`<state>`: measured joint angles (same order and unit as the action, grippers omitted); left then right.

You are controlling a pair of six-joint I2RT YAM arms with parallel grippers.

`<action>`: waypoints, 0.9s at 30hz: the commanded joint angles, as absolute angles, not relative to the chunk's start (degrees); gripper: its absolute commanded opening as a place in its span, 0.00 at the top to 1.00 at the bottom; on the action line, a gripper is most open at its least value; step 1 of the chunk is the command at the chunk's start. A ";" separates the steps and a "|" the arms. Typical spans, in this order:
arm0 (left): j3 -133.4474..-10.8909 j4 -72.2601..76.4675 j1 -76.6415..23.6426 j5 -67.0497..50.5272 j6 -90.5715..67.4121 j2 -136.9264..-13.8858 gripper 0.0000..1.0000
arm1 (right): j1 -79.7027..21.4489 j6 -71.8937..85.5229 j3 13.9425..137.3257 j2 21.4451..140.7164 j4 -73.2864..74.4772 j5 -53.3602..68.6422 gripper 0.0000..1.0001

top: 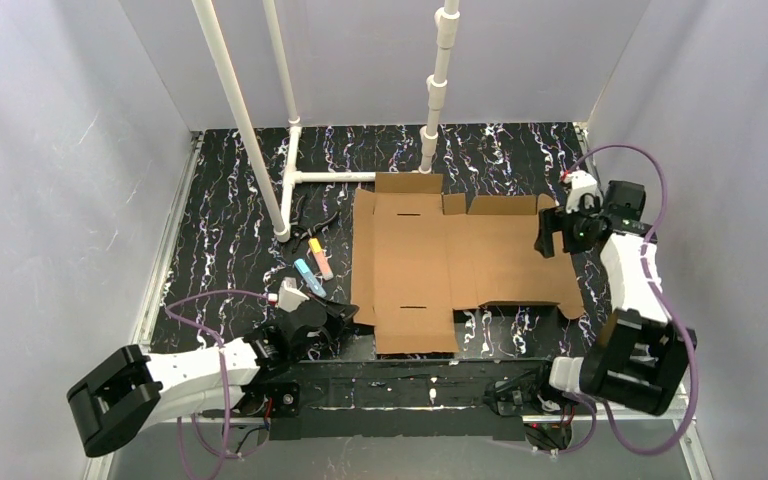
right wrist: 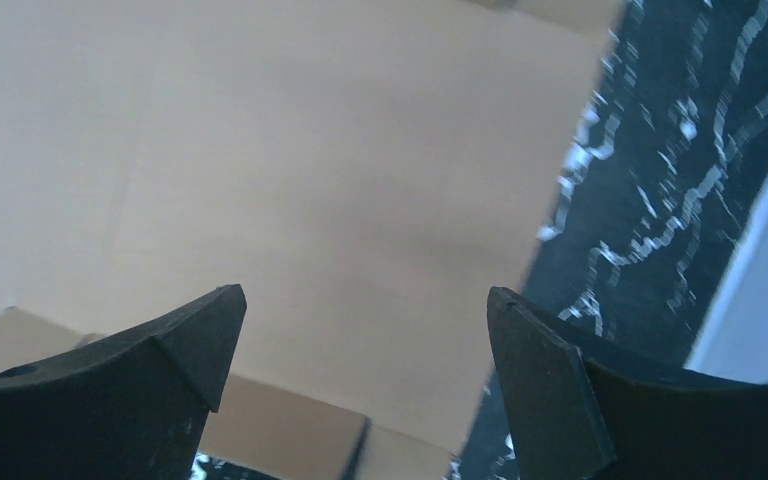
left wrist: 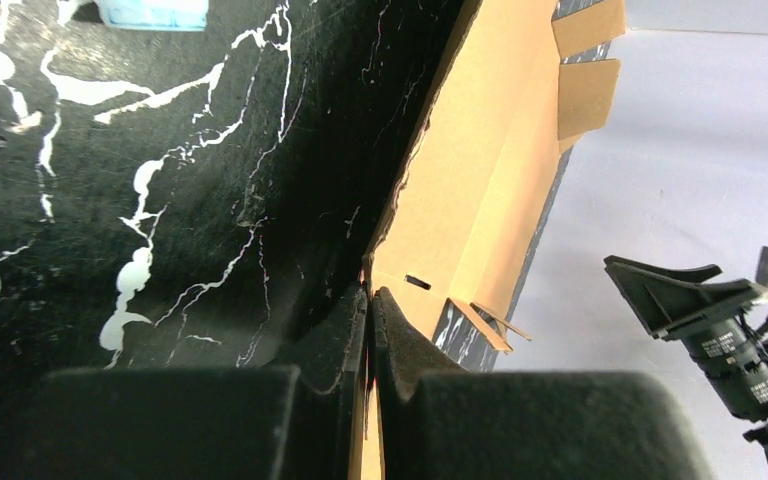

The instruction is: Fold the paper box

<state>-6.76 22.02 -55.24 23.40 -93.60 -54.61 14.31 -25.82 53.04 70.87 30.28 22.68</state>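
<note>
The paper box (top: 430, 260) is a brown cardboard die-cut sheet lying mostly flat on the black marbled table, with flaps and two slots. My left gripper (top: 350, 318) is at the sheet's near-left corner. In the left wrist view it (left wrist: 371, 292) is shut on the edge of the cardboard (left wrist: 490, 170), which runs between the fingers and rises away slightly lifted. My right gripper (top: 545, 240) hovers over the sheet's right panel. In the right wrist view it (right wrist: 360, 300) is open and empty above the cardboard (right wrist: 310, 180), near its right edge.
A white pipe frame (top: 290, 180) stands at the back left. Coloured markers (top: 312, 265) and a black tool (top: 315, 228) lie just left of the sheet. A blue object (left wrist: 150, 12) shows in the left wrist view. Grey walls enclose the table (top: 230, 200).
</note>
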 commanded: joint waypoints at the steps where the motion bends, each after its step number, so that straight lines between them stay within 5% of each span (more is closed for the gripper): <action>1: -7.98 14.62 -55.54 28.55 -89.25 -51.01 1.00 | 20.13 -28.05 57.96 78.37 31.40 18.64 0.00; 11: -7.74 9.47 -55.54 28.72 -81.43 -44.42 1.00 | 19.03 -42.08 73.01 97.34 53.91 34.53 0.00; 21: -13.11 -5.09 -55.54 32.00 -76.25 -36.72 1.00 | 5.92 -68.97 59.66 73.33 62.67 38.00 0.00; 27: -14.21 -3.08 -55.50 29.04 -74.05 -37.70 1.00 | -3.84 -75.08 52.82 70.65 62.86 29.13 0.06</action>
<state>-12.21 -1.98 -55.27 28.03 -77.41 -37.04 1.30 -69.10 56.84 69.19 62.17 35.03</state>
